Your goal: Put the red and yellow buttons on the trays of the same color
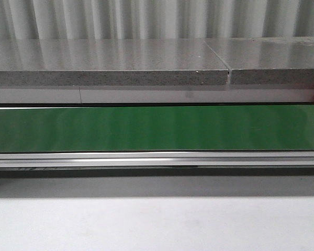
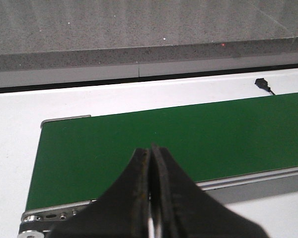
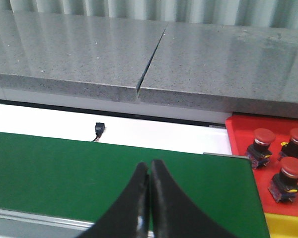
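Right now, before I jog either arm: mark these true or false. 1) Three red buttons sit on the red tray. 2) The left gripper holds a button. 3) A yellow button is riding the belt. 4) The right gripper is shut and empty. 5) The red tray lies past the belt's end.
1) True: three red buttons stand on the red tray.
2) False: the left gripper is shut on nothing.
3) False: the belt is bare in every view.
4) True: the right gripper has its fingers together, nothing between.
5) True.
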Robot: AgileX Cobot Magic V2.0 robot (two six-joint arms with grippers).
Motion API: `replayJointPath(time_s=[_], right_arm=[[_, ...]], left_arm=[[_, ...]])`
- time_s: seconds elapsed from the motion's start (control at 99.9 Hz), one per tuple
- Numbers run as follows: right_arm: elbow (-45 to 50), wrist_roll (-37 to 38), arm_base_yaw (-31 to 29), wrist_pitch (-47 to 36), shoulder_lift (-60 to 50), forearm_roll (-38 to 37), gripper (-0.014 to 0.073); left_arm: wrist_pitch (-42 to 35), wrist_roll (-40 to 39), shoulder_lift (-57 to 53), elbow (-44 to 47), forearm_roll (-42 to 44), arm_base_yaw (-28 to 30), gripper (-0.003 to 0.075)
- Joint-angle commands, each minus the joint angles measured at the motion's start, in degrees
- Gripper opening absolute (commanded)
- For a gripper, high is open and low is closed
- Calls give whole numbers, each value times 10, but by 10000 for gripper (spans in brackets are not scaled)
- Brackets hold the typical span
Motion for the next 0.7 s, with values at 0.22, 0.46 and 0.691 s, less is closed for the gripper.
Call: replayJointPath(time_s=[0.22, 0.46, 0.691], right_arm=[[-13, -3, 0, -14, 3, 2, -69], [-13, -3, 0, -14, 3, 2, -69], [-13, -3, 0, -14, 3, 2, -69]], left_arm=[[-40, 1, 4, -16, -9, -4, -21], [-40, 1, 4, -16, -9, -4, -21], [-40, 1, 4, -16, -9, -4, -21]])
